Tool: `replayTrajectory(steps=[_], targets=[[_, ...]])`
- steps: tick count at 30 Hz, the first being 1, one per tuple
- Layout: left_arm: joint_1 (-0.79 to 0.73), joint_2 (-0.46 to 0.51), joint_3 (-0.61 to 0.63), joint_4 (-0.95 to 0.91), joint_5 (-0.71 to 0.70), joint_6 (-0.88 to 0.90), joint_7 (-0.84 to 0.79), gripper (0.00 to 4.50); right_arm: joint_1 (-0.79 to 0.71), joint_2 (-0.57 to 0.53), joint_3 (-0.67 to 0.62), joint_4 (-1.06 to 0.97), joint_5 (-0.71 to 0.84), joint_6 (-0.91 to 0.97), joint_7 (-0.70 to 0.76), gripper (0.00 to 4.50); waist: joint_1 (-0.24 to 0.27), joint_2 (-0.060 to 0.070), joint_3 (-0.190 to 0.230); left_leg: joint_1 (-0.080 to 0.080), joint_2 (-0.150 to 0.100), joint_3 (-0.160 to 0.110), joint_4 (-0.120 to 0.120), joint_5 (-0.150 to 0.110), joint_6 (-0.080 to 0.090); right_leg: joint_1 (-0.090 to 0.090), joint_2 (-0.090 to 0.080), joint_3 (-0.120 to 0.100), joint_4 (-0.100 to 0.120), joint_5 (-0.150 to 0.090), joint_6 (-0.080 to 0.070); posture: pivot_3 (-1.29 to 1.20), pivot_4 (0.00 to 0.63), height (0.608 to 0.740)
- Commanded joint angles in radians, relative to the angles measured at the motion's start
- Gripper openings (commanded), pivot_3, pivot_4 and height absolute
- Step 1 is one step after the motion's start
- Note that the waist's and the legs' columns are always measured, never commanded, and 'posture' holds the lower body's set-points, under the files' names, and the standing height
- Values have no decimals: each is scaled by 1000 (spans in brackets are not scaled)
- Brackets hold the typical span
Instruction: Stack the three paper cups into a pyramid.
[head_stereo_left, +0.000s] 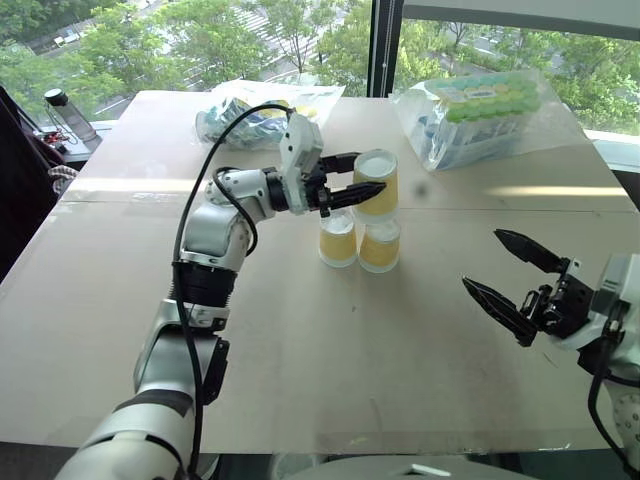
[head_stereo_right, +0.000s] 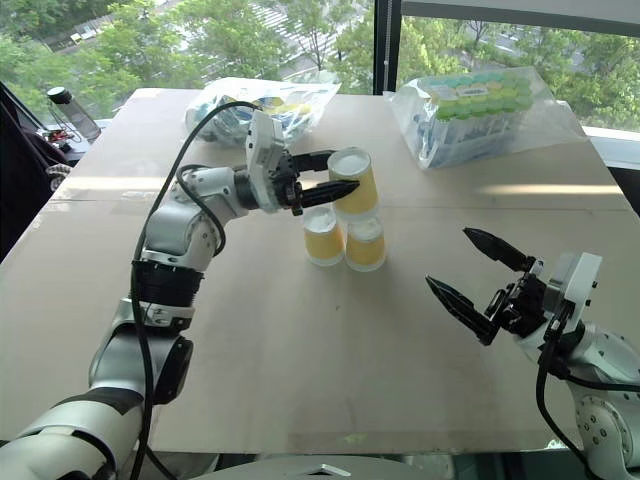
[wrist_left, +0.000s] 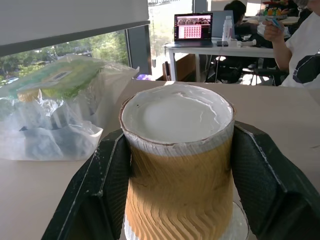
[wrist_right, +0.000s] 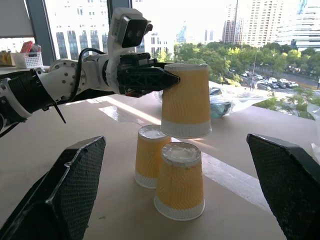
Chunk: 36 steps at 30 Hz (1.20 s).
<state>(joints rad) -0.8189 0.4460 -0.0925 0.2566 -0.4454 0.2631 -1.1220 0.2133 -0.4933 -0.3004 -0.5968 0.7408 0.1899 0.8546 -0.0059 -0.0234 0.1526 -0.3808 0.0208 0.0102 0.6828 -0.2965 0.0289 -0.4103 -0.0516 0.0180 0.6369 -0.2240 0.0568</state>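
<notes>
Two paper cups (head_stereo_left: 338, 240) (head_stereo_left: 380, 246) stand upside down side by side, touching, near the middle of the table (head_stereo_left: 300, 360). They are yellow-orange with ribbed sides and white rims. The third paper cup (head_stereo_left: 377, 185) hangs upside down just above them, roughly over where they meet, with a small gap showing in the right wrist view. My left gripper (head_stereo_left: 368, 175) reaches in level from the left and is shut on this cup's sides (wrist_left: 177, 165). My right gripper (head_stereo_left: 482, 258) hovers open and empty to the right of the cups, nearer the front edge.
Two clear plastic bags of packaged goods lie at the table's far edge, one at the right (head_stereo_left: 480, 115) and one at the left (head_stereo_left: 255, 110). A bottle (head_stereo_left: 58, 110) stands off the table's far left corner. Windows run behind the table.
</notes>
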Motion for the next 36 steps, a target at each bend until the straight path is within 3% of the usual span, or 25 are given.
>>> replayTrajectory(steps=[1,26,31,36], targets=[[5,17,12,-45,6,3,-21,2694,5,-3,-7,-46,8,-14,-19,4500,0,0,0,0,0,0,0,0,0,0,0,0,0,0,0,0,150,740],[70,35,26,-49,45,-31,-5,2694,-29,-4,6,-22,41,-14,15,4500,4,0,0,0,0,-5,1,0,0,0,0,0,1,0,0,0,150,740],[74,26,37,-56,41,-40,7,4469,-27,-3,3,-15,42,-18,24,4500,4,0,0,0,0,-5,1,0,0,0,0,0,2,0,0,0,150,740],[64,29,59,-68,38,-56,17,4469,-26,-5,0,-1,41,-22,38,4500,5,0,0,0,0,-6,1,0,0,0,0,0,2,0,0,0,150,740]])
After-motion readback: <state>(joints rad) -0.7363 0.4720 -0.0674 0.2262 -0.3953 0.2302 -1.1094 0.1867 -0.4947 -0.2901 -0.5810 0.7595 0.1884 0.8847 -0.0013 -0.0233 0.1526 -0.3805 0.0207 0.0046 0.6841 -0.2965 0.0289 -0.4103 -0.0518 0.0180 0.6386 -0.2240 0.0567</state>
